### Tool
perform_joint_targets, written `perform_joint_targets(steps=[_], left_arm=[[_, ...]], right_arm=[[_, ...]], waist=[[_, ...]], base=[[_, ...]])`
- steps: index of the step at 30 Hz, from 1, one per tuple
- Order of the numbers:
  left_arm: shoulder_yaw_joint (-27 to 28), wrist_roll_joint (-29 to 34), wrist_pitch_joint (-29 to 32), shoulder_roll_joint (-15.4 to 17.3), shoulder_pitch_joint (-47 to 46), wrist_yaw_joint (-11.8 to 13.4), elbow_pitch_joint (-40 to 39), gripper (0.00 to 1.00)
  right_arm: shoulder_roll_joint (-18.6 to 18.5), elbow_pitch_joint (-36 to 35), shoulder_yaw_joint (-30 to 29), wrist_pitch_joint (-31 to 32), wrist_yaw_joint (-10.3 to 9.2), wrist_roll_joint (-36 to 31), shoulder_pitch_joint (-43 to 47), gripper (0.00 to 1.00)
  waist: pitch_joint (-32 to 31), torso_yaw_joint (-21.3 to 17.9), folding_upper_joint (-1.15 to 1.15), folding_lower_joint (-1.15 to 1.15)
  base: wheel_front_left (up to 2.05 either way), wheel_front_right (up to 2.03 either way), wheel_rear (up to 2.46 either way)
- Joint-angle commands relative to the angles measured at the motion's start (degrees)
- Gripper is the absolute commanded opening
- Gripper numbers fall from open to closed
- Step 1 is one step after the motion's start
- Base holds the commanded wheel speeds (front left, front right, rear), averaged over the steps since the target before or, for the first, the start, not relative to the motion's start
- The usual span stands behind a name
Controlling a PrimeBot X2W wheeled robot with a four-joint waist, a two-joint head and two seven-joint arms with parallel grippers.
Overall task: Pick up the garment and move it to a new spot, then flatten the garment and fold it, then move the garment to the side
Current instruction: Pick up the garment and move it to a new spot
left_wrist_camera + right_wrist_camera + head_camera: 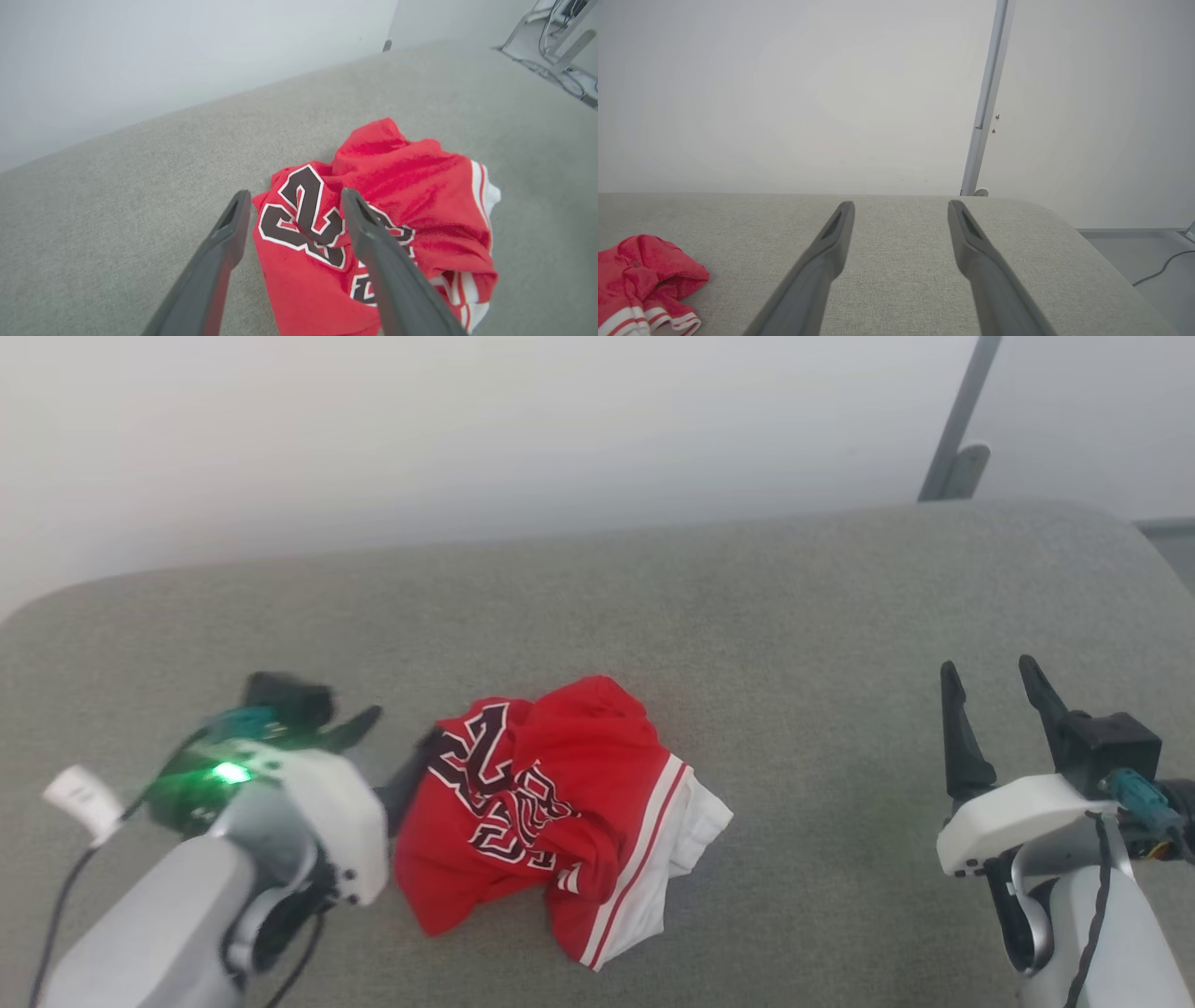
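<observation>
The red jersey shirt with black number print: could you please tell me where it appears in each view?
Head view: red jersey shirt, crumpled, lower centre.
Left wrist view: centre to lower right.
Right wrist view: lower left corner.
Shared landmark: the grey fabric cushion it lies on.

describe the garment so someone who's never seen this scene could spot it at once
A grey upholstered surface runs along a pale wall. On it, just beside the open left hand, lies the garment in a crumpled heap. Its red cloth, black white-outlined lettering and white, red-striped edge stand out from the grey around it.
</observation>
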Motion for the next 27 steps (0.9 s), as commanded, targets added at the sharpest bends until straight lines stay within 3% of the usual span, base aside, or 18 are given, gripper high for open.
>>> perform_joint_targets(steps=[1, 7, 14, 27], left_arm=[[0.89, -0.61, -1.13, 0.34, 1.17, 0.61, -0.61, 1.00], [7.02, -1.75, -9.93, 5.38, 7.85, 3.24, -3.69, 1.00], [14.40, -4.10, -20.82, 8.38, 17.30, 6.28, -5.49, 1.00], [21.58, -5.20, -25.54, 7.68, 27.73, 4.61, -6.59, 1.00]], right_arm=[[0.08, 0.00, 0.07, 0.06, -0.02, 0.26, 0.60, 1.00], [-0.64, -0.11, -0.11, 0.39, -0.02, 1.29, 1.90, 1.00], [-1.27, 0.27, -1.09, 0.21, -0.02, 1.73, 3.52, 1.00], [-0.88, -0.29, -1.87, 0.10, -0.02, 2.06, 6.55, 1.00]], waist=[[-1.04, 0.83, 0.00, 0.00], [-2.51, 2.51, 0.00, 0.00], [-4.35, 5.08, 0.00, 0.00], [-5.74, 8.03, 0.00, 0.00]], base=[[0.00, 0.00, 0.00], [0.00, 0.00, 0.00], [0.00, 0.00, 0.00], [0.00, 0.00, 0.00]])
